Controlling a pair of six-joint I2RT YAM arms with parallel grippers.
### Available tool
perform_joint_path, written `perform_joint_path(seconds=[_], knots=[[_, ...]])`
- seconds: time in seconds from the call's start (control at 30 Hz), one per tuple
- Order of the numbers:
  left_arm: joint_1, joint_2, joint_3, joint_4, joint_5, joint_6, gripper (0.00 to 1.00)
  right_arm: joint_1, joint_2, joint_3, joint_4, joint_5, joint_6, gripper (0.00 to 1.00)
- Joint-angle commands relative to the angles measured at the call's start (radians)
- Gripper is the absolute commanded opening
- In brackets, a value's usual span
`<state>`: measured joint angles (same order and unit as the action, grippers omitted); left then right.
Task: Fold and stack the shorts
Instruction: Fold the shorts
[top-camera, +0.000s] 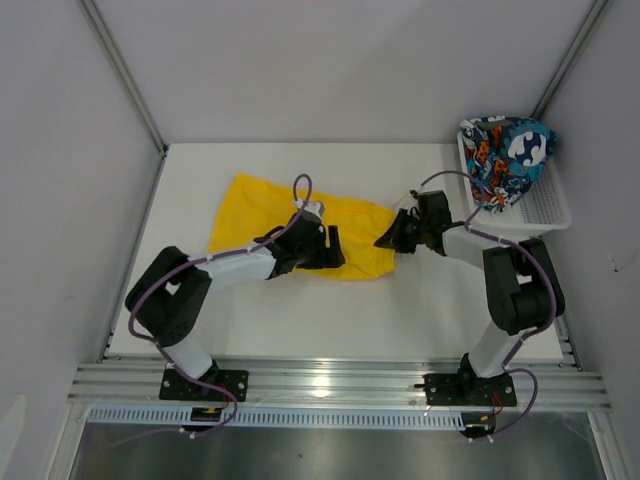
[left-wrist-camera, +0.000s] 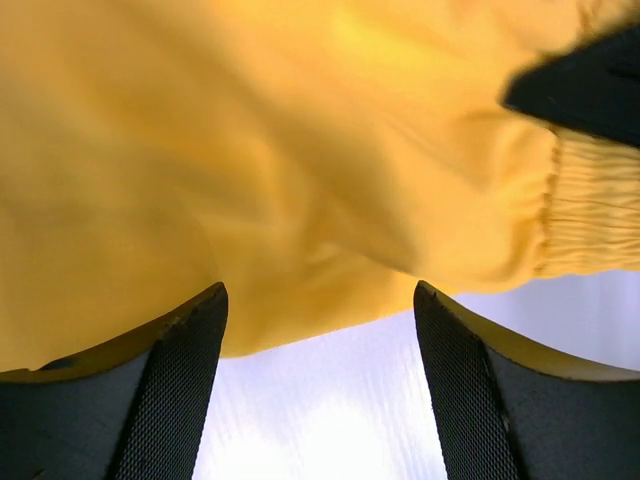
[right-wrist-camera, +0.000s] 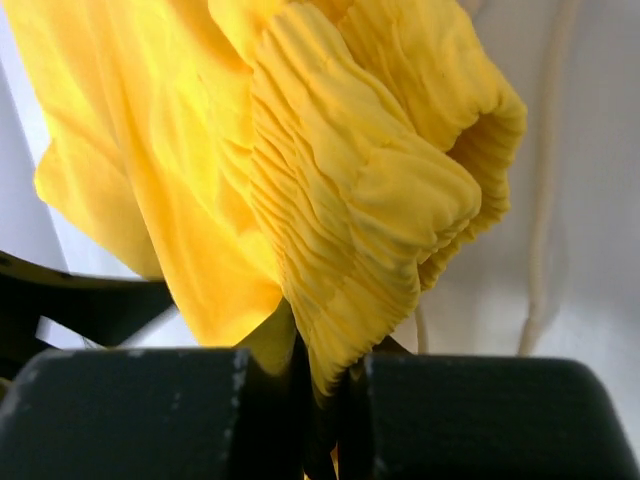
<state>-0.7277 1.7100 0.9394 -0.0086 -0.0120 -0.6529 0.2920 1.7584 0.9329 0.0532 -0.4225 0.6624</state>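
A white tabletop (top-camera: 300, 320) holds yellow shorts (top-camera: 250, 210) spread toward its far edge. The right gripper (top-camera: 388, 240) pinches their gathered waistband; the left gripper (top-camera: 333, 248) hovers above them, jaws apart. Patterned shorts (top-camera: 505, 155) sit in a basket (top-camera: 550, 208) at the far right corner.

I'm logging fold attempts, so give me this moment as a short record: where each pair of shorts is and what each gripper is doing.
yellow shorts: lying spread on the table, unfolded
printed shorts: bunched in the white basket, far right corner
left gripper: open, at the yellow shorts' near edge, holding nothing
right gripper: shut on the yellow shorts' gathered waistband
stack: not started
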Motion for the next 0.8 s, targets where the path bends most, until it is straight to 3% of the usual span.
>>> perform_joint_path(seconds=[0.0, 0.1, 0.23, 0.37, 0.53, 0.77], knots=[[0.092, -0.147, -0.001, -0.112, 0.052, 0.010, 0.78, -0.082, -0.088, 0.049, -0.364, -0.064, -0.233, 0.00], [0.146, -0.230, -0.019, -0.145, 0.017, 0.029, 0.79, -0.073, -0.094, 0.157, -0.601, 0.057, -0.351, 0.00], [0.211, -0.280, -0.092, -0.133, -0.064, 0.021, 0.80, -0.045, -0.097, 0.253, -0.700, 0.186, -0.374, 0.00], [0.260, -0.306, -0.168, -0.129, -0.187, 0.004, 0.79, -0.001, -0.027, 0.458, -0.905, 0.408, -0.422, 0.00], [0.281, -0.358, -0.304, -0.146, -0.302, -0.017, 0.80, 0.004, 0.010, 0.590, -1.000, 0.508, -0.454, 0.00], [0.327, -0.503, -0.390, -0.159, -0.324, -0.021, 0.80, -0.001, 0.047, 0.727, -1.107, 0.662, -0.492, 0.00]])
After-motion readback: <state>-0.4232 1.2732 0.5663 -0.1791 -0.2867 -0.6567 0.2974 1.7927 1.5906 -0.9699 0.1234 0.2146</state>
